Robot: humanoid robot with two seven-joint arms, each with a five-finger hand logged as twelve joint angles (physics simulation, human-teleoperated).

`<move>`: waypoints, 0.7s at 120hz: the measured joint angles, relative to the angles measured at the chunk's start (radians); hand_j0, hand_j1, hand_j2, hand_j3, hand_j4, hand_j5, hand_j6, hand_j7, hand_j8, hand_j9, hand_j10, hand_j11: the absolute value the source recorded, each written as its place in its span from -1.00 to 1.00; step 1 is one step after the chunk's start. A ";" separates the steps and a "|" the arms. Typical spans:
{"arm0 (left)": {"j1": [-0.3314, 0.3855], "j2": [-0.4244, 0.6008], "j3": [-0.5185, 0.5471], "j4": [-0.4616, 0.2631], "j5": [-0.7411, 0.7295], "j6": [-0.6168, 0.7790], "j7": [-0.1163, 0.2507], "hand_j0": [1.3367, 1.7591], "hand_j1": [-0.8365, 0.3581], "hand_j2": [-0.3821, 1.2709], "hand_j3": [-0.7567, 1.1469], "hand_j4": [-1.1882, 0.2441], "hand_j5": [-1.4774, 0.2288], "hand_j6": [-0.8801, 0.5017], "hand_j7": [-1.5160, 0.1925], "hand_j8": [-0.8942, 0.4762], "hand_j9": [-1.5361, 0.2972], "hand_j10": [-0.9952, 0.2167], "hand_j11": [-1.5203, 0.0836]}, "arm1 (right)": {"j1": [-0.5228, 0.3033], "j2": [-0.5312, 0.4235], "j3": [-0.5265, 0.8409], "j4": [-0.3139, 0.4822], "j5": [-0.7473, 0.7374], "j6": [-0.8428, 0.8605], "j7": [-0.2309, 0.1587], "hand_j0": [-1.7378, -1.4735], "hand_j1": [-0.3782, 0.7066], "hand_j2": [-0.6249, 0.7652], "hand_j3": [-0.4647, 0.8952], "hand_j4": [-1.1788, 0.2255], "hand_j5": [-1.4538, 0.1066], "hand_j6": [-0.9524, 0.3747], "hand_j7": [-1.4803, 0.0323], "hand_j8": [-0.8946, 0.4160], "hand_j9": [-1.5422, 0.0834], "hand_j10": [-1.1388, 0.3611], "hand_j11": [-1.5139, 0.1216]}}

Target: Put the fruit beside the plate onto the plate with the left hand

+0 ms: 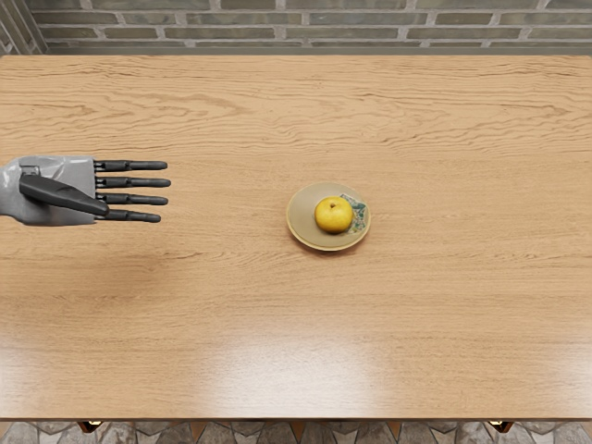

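Observation:
A round yellow fruit [333, 215] sits on the small tan plate [303, 220] near the middle of the table. My left hand [129, 191] hovers at the left edge of the view, well to the left of the plate. Its dark fingers [139, 182] are stretched out straight toward the right and hold nothing. The right arm does not show.
The wooden table [296, 324] fills the view. A brick wall [305, 23] runs behind its far edge. A small patterned patch shows on the plate's right side beside the fruit.

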 joint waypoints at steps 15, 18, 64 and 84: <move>0.000 0.000 0.000 0.000 0.000 0.000 0.000 0.52 0.49 -0.48 -0.20 0.32 0.36 -0.07 0.40 -0.05 0.33 0.24 0.50 | 0.000 0.000 0.000 0.000 0.000 0.000 0.000 -0.40 -0.88 -0.11 -0.32 0.64 0.81 0.39 0.91 0.32 0.85 0.48 0.80; 0.000 0.000 0.000 0.000 0.000 0.000 0.000 0.52 0.49 -0.48 -0.20 0.32 0.36 -0.07 0.40 -0.05 0.33 0.24 0.50 | 0.000 0.000 0.000 0.000 0.000 0.000 0.000 -0.40 -0.88 -0.11 -0.32 0.64 0.81 0.39 0.91 0.32 0.85 0.48 0.80; 0.000 0.000 0.000 0.000 0.000 0.000 0.000 0.52 0.49 -0.48 -0.20 0.32 0.36 -0.07 0.40 -0.05 0.33 0.24 0.50 | 0.000 0.000 0.000 0.000 0.000 0.000 0.000 -0.40 -0.88 -0.11 -0.32 0.64 0.81 0.39 0.91 0.32 0.85 0.48 0.80; 0.000 0.000 0.000 0.000 0.000 0.000 0.000 0.52 0.49 -0.48 -0.20 0.32 0.36 -0.07 0.40 -0.05 0.33 0.24 0.50 | 0.000 0.000 0.000 0.000 0.000 0.000 0.000 -0.40 -0.88 -0.11 -0.32 0.64 0.81 0.39 0.91 0.32 0.85 0.48 0.80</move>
